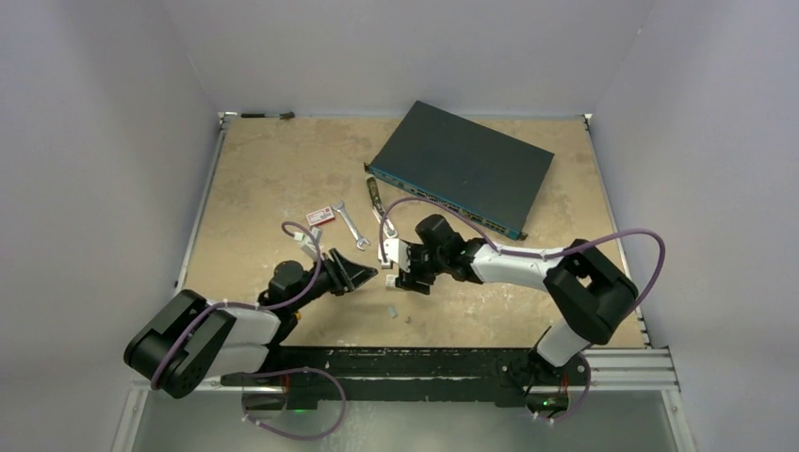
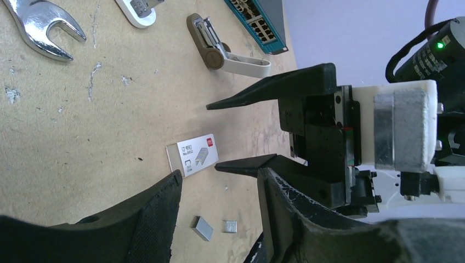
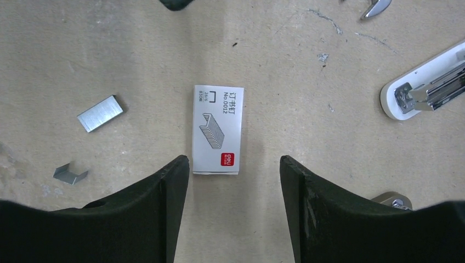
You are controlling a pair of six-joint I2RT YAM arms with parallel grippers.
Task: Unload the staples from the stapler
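**Stapler lies untouched on the table, both pincers open and empty**

The stapler (image 3: 423, 87) lies flat on the table (image 1: 264, 188) with its metal channel facing up. Neither arm touches it. It sits off to one side of the right gripper (image 3: 233, 163), near the open head of a silver wrench (image 2: 38, 27). A tan hinged piece with a pale arm (image 2: 219, 52) lies close by, on the side toward the dark network switch (image 1: 462, 168).

The right gripper's fingers stand well apart and hold nothing. In the gap between them a white staple box (image 3: 218, 130) shows, flat on the table with its label up. Two loose staple strips (image 3: 100, 113) rest on the table near the box but apart from it.

The left gripper (image 2: 218, 175) points at the right one, their tips near each other. Its fingers are also spread and hold nothing.
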